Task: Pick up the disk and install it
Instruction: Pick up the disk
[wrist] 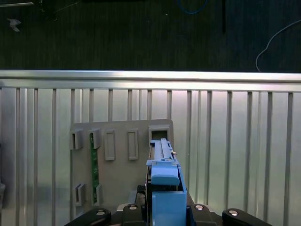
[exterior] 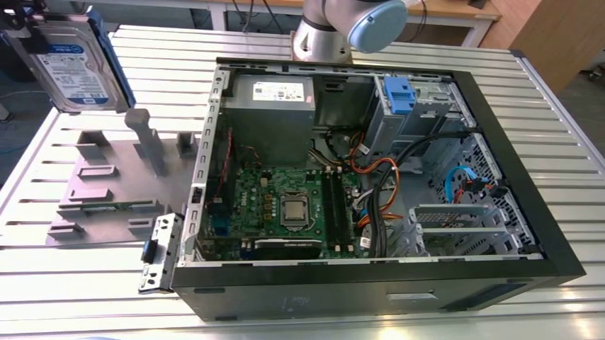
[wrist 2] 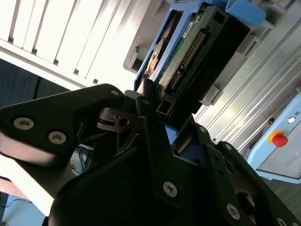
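Our claw (wrist 2: pixel 164 117) is gripping the disk (wrist 2: pixel 193 47) by one end; we are hanging it lengthwise-down over the gray tray (exterior: pixel 104 185).

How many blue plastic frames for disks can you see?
2. One blue frame is clipped around the disk, which the gripper holds up at the exterior view's left. The other blue frame sits in the drive cage inside the computer case. More may be hidden there.

The silver metal disk (exterior: pixel 59 35) carries a glossy white-and-blue paper label (exterior: pixel 78 74) inside a smooth blue plastic frame (wrist: pixel 167 205), and the black tool (wrist 2: pixel 167 117) looks matt. The ribbed aluminium counter (exterior: pixel 85 290) has a satin sheen; the grey fixture plate (exterior: pixel 104 188) looks like dull plastic.
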You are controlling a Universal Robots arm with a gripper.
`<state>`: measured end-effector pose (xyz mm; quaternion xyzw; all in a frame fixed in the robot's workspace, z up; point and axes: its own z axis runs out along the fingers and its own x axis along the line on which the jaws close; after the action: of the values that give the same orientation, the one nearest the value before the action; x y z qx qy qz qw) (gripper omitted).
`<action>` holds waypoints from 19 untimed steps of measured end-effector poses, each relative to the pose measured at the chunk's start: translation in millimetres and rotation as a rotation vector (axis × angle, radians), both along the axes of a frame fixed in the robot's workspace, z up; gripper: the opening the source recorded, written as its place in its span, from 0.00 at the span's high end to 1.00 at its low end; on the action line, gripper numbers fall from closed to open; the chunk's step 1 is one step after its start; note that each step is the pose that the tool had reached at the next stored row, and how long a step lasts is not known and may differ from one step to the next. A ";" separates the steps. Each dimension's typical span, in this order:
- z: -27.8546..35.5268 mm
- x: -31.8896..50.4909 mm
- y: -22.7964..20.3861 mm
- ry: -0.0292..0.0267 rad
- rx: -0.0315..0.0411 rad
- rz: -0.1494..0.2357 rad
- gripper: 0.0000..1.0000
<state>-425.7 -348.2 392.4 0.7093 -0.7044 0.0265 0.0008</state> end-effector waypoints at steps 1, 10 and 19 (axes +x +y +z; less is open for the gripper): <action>0.4 0.0 0.0 0.0000 0.0000 0.000 0.64; 5.3 0.0 0.0 -0.0001 0.0000 0.000 0.64; 10.2 0.0 0.0 0.0000 0.0000 0.000 0.64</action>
<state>-425.7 -348.2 402.6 0.7093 -0.7044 0.0265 0.0009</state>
